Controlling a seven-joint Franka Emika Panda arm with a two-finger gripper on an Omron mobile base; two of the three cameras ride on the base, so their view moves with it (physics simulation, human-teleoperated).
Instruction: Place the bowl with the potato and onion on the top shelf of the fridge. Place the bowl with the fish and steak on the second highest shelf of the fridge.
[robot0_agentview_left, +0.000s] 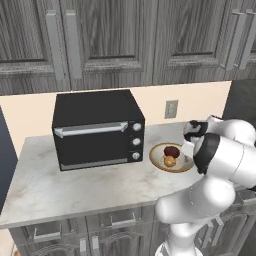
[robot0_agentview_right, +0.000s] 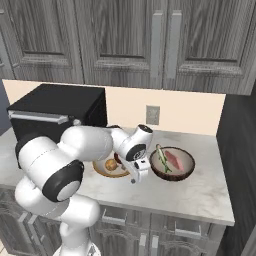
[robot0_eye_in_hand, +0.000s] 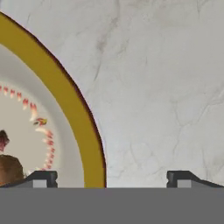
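Marbled pale tabletop (robot0_agentview_left: 75, 185) under dark grey wood-grain wall cabinets (robot0_agentview_left: 100, 35), cream backsplash behind with one wall socket (robot0_agentview_right: 152, 115).

Item one: bowl with the potato and onion (robot0_agentview_left: 159, 161), wide, shallow, tan, gold-brown rim, cream inside with a ring of small red marks. It rests on the tabletop just right of the toaster oven. Contents: onion (robot0_agentview_left: 171, 150), dark maroon, toward the back; potato (robot0_agentview_left: 170, 161), yellow-brown, touching it at the front.

Item two: bowl with the fish and steak (robot0_agentview_right: 174, 163), smaller, deeper, dark brown, on the tabletop to the right of the first bowl, apart from it. A pink slab and a green-edged strip lie inside.

Item three: gripper (robot0_agentview_right: 137, 175), on a white arm, pointing down between the two bowls, low over the tabletop. Fingers (robot0_eye_in_hand: 40, 179) spread wide apart, nothing between them but the tan bowl's rim: one tip stands over the bowl's inside, the other over bare marble outside it. Whether the tips touch the rim, I cannot tell.

Item four: toaster oven (robot0_agentview_left: 97, 130), black, closed, pale bar handle, three knobs down its right side, at the tabletop's rear left.
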